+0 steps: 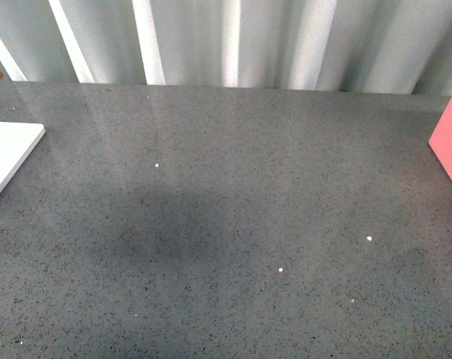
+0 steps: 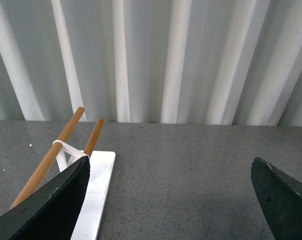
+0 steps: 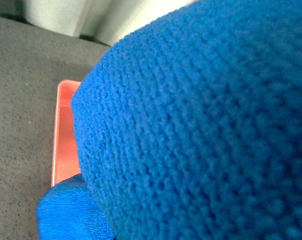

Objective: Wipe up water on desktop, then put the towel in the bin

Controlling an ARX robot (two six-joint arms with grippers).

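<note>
The towel (image 3: pixel 200 130), bright blue and fuzzy, fills nearly the whole right wrist view, very close to the camera. It hides my right gripper, which is shut on it. Past the towel's edge lies the pink bin (image 3: pixel 65 135), with a lower fold of the towel (image 3: pixel 71 212) over it. In the front view the bin (image 1: pixel 450 138) shows at the right edge of the dark-grey speckled desktop (image 1: pixel 226 209), and neither arm is in sight. My left gripper (image 2: pixel 170 200) hangs open above the desktop (image 2: pixel 180 165), with nothing between its black fingers (image 2: pixel 56 205).
A flat white board (image 1: pixel 9 153) lies at the desktop's left edge. In the left wrist view the board (image 2: pixel 96 195) carries two slanted wooden rods (image 2: pixel 51 155). A white ribbed wall (image 1: pixel 233 41) closes the back. A few small bright specks (image 1: pixel 369 238) dot the desktop.
</note>
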